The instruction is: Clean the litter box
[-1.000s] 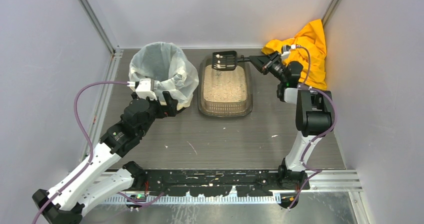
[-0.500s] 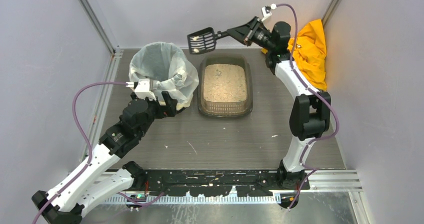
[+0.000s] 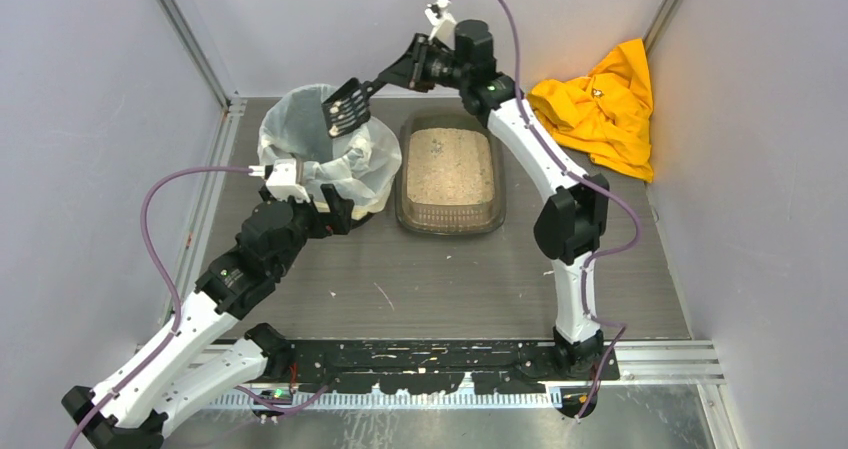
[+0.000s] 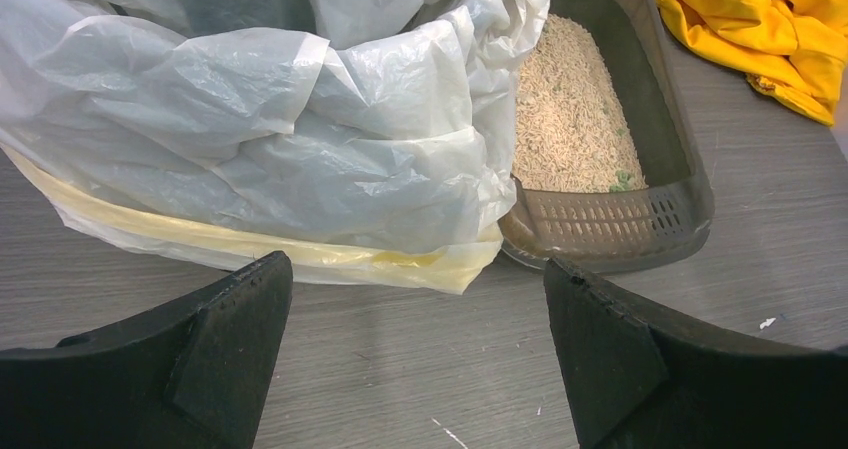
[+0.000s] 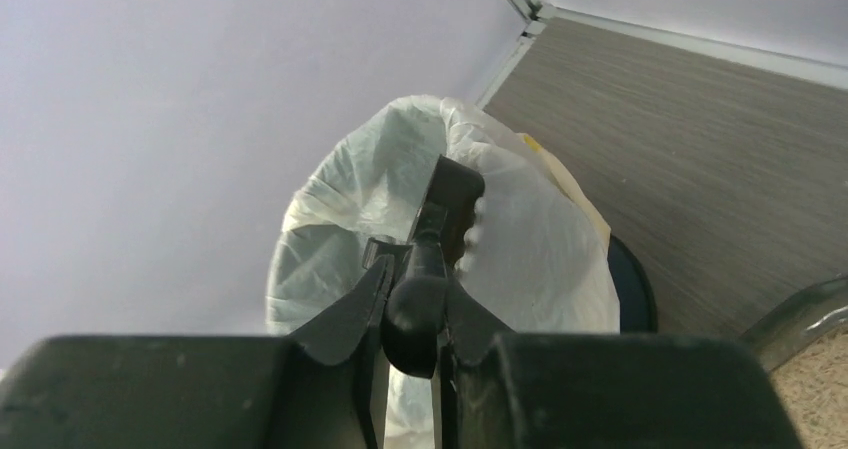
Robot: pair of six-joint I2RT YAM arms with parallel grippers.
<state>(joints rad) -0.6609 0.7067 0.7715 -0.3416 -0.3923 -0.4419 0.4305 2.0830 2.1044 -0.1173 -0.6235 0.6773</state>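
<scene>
The litter box (image 3: pixel 449 179) lies mid-table, a brown-grey tray of beige granules, also in the left wrist view (image 4: pixel 640 231). My right gripper (image 3: pixel 400 74) is shut on the handle of a black slotted scoop (image 3: pixel 345 109), which hangs tilted over the mouth of the round bin with its white bag liner (image 3: pixel 300 129). The right wrist view has the scoop (image 5: pixel 450 209) turned on edge above the bin (image 5: pixel 350 189). My left gripper (image 3: pixel 335 209) stands open high beside the bin's near side, its fingers (image 4: pixel 220 339) wide apart over bare table.
A crumpled yellow cloth (image 3: pixel 600 109) lies at the back right, also in the left wrist view (image 4: pixel 760 19). Grey walls close in the back and both sides. A few pale crumbs are scattered on the table (image 3: pixel 400 289) in front of the box.
My right arm has raised the scoop higher from above the litter box, swung it left and tipped it over the bin. The left arm has stayed put.
</scene>
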